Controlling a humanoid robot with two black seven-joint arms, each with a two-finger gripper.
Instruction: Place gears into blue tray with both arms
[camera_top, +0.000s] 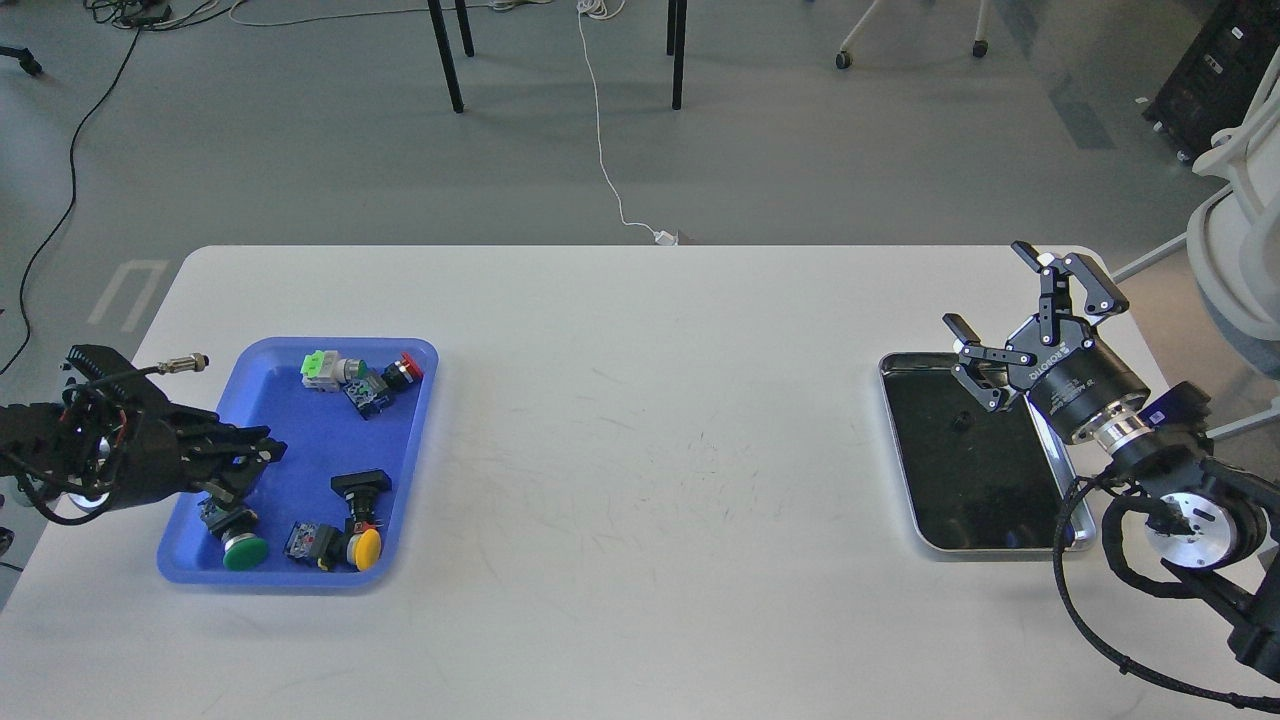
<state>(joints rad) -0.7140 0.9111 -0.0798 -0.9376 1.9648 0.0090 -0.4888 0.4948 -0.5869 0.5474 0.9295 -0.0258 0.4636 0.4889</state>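
Observation:
One gear (962, 421), a tiny black disc, lies in the far part of the black tray (903, 470) with a silver rim at the right. My right gripper (989, 288) hovers over that tray's far right corner, open and empty, a little above and behind the gear. The blue tray (290, 425) sits at the left and holds only push-button switches. My left gripper (252, 466) lies low across the blue tray's left edge, near the green-capped switch (240, 545). It is dark and its fingers cannot be told apart.
Several switches fill the blue tray: a green and red group (360, 375) at the far end, a yellow-capped one (363, 545) near the front. White table between the trays. A white chair (1235, 230) stands off the table's right edge.

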